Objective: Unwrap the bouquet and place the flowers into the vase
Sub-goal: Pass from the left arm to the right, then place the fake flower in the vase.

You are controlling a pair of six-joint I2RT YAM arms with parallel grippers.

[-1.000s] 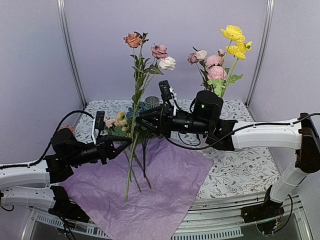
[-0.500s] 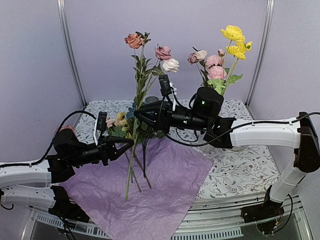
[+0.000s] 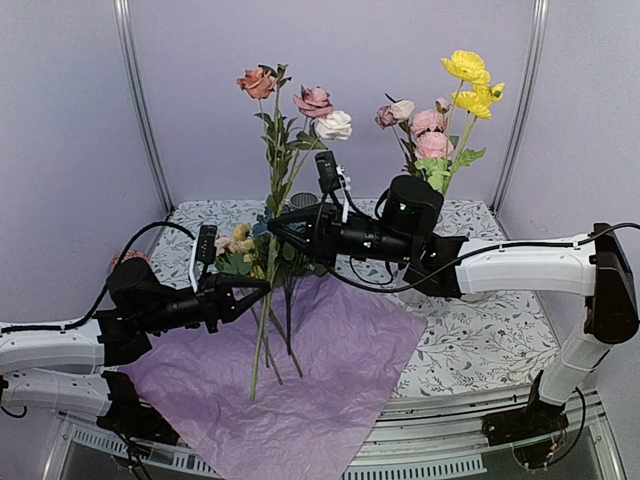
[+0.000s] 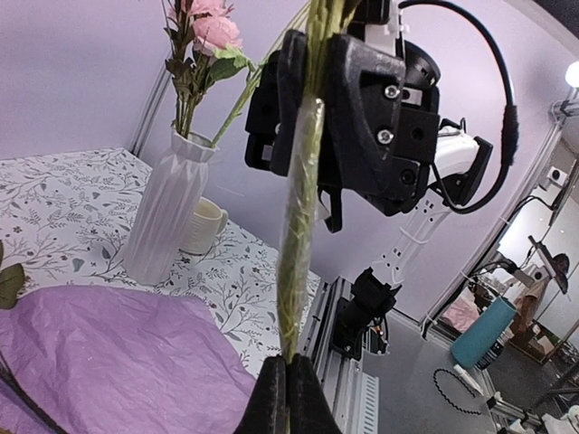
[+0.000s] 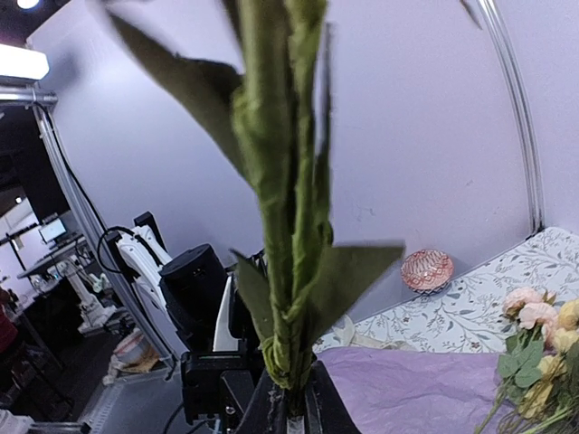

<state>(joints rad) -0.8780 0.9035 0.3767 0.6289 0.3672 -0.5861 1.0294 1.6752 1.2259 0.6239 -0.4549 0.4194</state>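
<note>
tissue paper [image 3: 300,400]: matt, thin, heavily crinkled. flower stems [image 4: 298,226]: dull green, fibrous wrapped surface, looks artificial. vase [image 4: 163,217]: white, ribbed, smooth with low sheen, ceramic-like. mug [image 4: 204,226]: cream, glossy glaze. right tool [image 4: 312,90]: matt black plastic, bright metal screws. table [image 3: 480,340]: matt printed cover. right arm shell [image 3: 530,268]: smooth white plastic.

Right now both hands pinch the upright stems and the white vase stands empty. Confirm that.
Not empty: the left wrist view shows the white vase holding pink flowers. Both the left hand and right hand do pinch the stems.
</note>
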